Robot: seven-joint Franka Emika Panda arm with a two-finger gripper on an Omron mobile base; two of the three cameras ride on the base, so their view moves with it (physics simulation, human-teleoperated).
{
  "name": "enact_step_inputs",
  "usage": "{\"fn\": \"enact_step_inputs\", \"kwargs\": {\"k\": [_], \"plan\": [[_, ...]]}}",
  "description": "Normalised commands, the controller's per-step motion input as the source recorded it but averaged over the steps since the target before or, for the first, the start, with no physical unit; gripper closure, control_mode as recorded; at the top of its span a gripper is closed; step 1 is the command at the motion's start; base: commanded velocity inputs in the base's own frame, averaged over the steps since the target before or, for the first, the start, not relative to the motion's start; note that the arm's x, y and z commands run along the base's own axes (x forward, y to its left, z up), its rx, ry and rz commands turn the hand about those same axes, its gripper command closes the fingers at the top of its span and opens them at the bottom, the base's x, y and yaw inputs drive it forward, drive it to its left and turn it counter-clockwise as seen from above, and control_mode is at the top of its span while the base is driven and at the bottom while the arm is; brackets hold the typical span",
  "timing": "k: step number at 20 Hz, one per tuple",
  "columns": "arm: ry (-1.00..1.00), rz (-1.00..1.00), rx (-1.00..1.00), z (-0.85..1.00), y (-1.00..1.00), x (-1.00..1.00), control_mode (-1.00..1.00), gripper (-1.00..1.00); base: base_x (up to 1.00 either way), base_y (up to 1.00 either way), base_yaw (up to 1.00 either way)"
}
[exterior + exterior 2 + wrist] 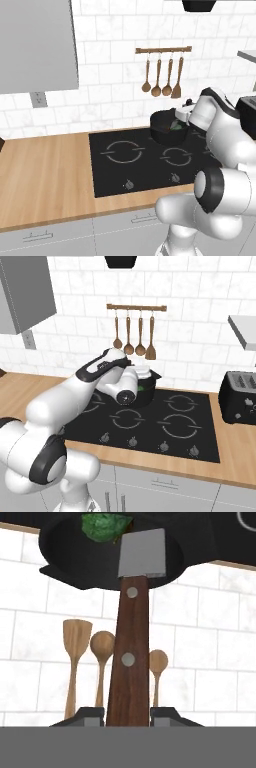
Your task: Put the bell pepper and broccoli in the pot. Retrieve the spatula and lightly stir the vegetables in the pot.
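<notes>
My gripper (127, 713) is shut on the dark brown wooden handle of the spatula (128, 662). The spatula's flat grey blade (142, 552) reaches into the black pot (70, 557). Bright green broccoli (105, 524) lies inside the pot beside the blade. The bell pepper is hidden. In the base views the pot (167, 134) (149, 392) stands on a back burner of the cooktop (140, 160). My hand (184, 115) is over the pot's rim. A bit of green broccoli (176, 126) shows inside.
Several wooden spoons and a turner (162, 75) (134, 331) hang on a wall rail just behind the pot. A black toaster (240, 396) stands on the counter right of the cooktop. Wooden counter (45, 175) stretches to the left, under a grey wall cabinet (37, 45).
</notes>
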Motion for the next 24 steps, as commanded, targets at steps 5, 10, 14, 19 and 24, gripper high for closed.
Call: {"fn": "enact_step_inputs", "kwargs": {"k": [5, 10, 14, 19, 24], "plan": [[-0.02, 0.01, -0.03, -0.03, 0.04, 0.01, -1.00, 1.00, 0.00, 0.00, 0.00], [-0.08, 0.04, -0.03, 0.00, 0.02, 0.00, -1.00, 1.00, 0.00, 0.00, 0.00], [0.00, 0.03, 0.00, -0.04, 0.00, 0.01, -1.00, 1.00, 0.00, 0.00, 0.00], [0.00, 0.02, 0.00, -0.17, 0.00, 0.04, -1.00, 1.00, 0.00, 0.00, 0.00], [0.00, 0.01, 0.00, -0.15, 0.00, 0.05, -1.00, 1.00, 0.00, 0.00, 0.00]]}}
